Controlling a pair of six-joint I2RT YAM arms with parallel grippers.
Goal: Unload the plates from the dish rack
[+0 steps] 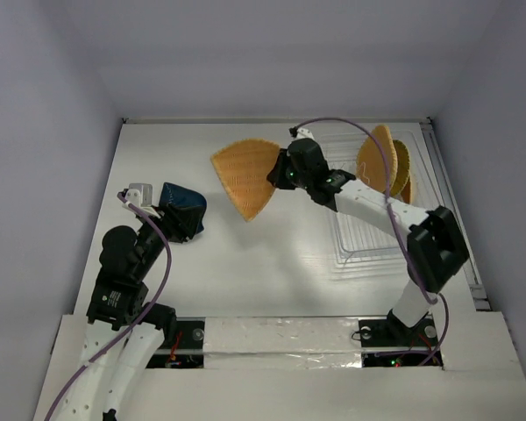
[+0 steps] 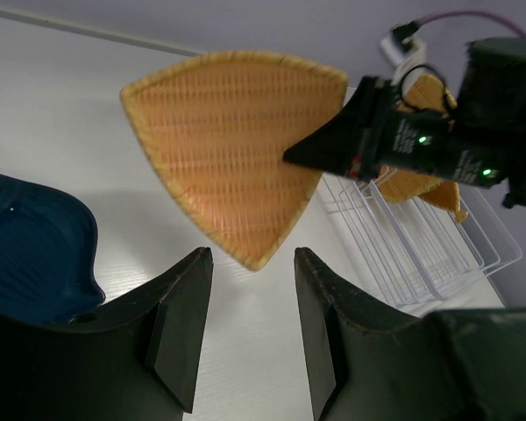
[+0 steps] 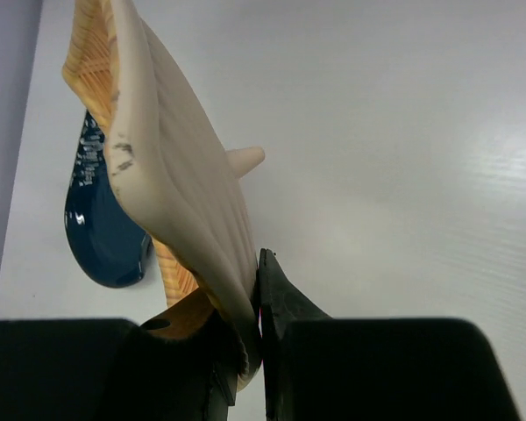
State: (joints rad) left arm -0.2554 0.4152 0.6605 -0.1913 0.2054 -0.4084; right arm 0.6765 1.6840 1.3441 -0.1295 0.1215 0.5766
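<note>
The right gripper (image 1: 279, 175) is pinching the leaf-shaped plate (image 1: 244, 178) by its rim. The right wrist view shows that rim squeezed tight between the two fingers, with the plate's pale underside rising edge-on above them. The right arm reaches from its base across to the left, so the plate sits out over the far middle of the table (image 1: 272, 263), to the left of the dish rack (image 1: 368, 246) and apart from it. In the left wrist view its woven orange face (image 2: 232, 140) is turned toward the camera, pointed end down, and it appears to hang above the table rather than rest on it.

The left gripper (image 2: 251, 274) has its fingers spread, with nothing between them. The dark blue dish (image 1: 186, 203) lies on the table at the left, just beside this gripper. From above, part of the dish is hidden under the gripper.

Three more orange plates stand on edge at the far end of the dish rack, a larger one (image 1: 377, 158) and two others just to its right.
</note>
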